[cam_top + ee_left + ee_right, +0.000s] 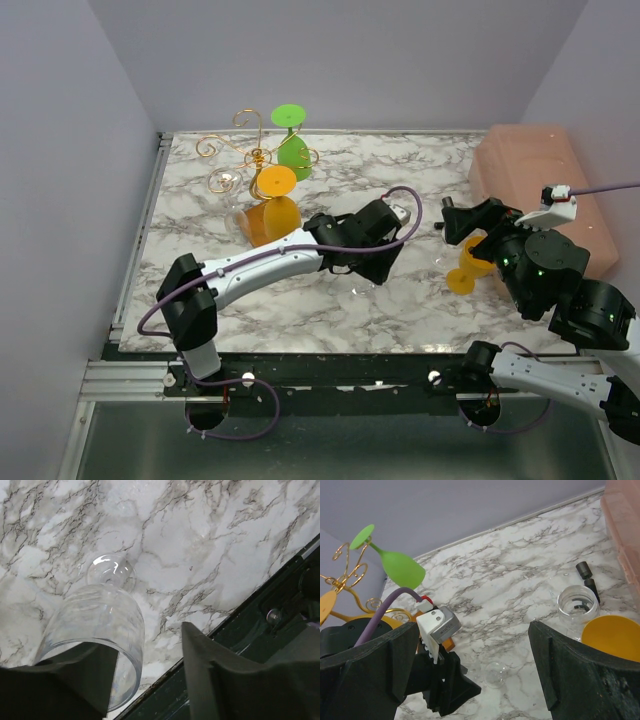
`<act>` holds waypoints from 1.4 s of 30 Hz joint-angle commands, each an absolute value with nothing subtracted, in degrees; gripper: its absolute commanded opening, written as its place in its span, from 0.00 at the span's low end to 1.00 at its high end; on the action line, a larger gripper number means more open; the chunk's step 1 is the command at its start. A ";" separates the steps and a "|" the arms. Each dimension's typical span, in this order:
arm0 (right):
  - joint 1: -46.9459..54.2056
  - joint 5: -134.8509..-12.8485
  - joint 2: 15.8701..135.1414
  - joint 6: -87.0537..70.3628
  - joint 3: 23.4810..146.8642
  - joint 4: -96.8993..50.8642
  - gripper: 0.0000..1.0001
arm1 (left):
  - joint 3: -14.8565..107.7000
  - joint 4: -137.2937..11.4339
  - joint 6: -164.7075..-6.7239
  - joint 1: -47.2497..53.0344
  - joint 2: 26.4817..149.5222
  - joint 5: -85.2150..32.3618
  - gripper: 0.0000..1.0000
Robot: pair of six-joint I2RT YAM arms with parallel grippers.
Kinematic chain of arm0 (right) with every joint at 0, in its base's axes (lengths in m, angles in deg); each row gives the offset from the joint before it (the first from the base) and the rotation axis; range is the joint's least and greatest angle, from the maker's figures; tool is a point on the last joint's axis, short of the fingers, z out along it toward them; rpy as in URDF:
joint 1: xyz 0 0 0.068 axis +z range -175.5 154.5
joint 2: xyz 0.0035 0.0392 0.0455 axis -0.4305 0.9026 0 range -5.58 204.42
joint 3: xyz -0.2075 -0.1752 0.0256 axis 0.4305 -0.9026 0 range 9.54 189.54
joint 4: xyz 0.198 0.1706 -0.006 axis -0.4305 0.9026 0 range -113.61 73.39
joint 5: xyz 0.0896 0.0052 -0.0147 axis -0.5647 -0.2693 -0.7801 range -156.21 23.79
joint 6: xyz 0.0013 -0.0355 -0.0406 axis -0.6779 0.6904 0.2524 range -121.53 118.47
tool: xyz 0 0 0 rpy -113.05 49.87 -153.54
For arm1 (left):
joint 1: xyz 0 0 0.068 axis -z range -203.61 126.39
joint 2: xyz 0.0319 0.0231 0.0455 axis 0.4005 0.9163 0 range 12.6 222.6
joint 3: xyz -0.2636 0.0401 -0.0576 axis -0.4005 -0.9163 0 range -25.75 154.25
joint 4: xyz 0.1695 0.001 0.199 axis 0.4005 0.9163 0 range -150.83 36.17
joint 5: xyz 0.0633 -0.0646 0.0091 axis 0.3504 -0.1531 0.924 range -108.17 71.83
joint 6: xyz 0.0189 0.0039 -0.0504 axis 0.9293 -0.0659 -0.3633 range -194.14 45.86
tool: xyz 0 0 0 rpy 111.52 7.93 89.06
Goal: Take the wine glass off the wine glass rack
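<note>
The gold wire rack [243,148] stands at the back left. A green wine glass [293,150] and an orange wine glass [270,208] hang upside down on it. Both also show in the right wrist view, the rack [346,575] and the green glass [400,566]. A clear wine glass [100,625] stands upright on the marble. Its rim is against my left gripper's [145,645] left finger, and the jaws are open. The same glass [496,674] stands just ahead of that gripper [368,265]. My right gripper [472,630] is wide open and empty, over the right side [462,235].
A yellow glass [464,272] and a clear glass [577,605] sit on the table beside my right gripper. A pink box [535,170] fills the back right corner. Small black parts [585,572] lie near it. The table's front edge [235,610] is close to my left gripper.
</note>
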State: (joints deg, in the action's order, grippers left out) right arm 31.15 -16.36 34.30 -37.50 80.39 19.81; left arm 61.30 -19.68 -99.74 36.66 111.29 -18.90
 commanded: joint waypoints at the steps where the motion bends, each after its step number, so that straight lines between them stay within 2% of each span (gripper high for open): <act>1: 31.41 -15.78 34.13 -38.06 79.85 21.12 1.00 | 60.26 -21.80 -98.97 37.30 108.52 -20.10 0.62; 9: 31.41 -16.05 34.28 -38.44 80.10 21.47 1.00 | 61.66 -21.98 -98.24 37.56 106.08 -19.27 0.84; 10: 31.43 -16.21 34.37 -38.58 80.11 21.42 1.00 | 62.13 -21.78 -98.22 37.52 105.67 -18.89 0.94; 12: 31.42 -16.42 34.43 -38.74 80.20 21.50 1.00 | 63.48 -21.42 -97.89 37.54 104.96 -18.66 0.98; 16: 31.37 -16.75 34.72 -38.88 80.62 21.69 1.00 | 67.31 -19.16 -97.60 37.56 103.86 -18.68 0.99; 23: 31.42 -16.31 35.29 -38.30 81.26 21.14 1.00 | 71.32 -16.78 -97.14 37.48 96.69 -10.71 0.95; 36: 31.37 -21.21 39.74 -36.89 82.21 14.63 1.00 | 66.84 -20.44 -90.02 37.35 75.49 4.45 0.95; 39: 31.45 -23.60 42.68 -35.28 83.70 13.33 1.00 | 65.44 -19.10 -89.05 34.83 72.02 9.28 0.98; 42: 31.37 -26.05 46.49 -34.19 85.97 12.87 1.00 | 64.21 -16.70 -90.08 27.45 69.38 6.40 0.98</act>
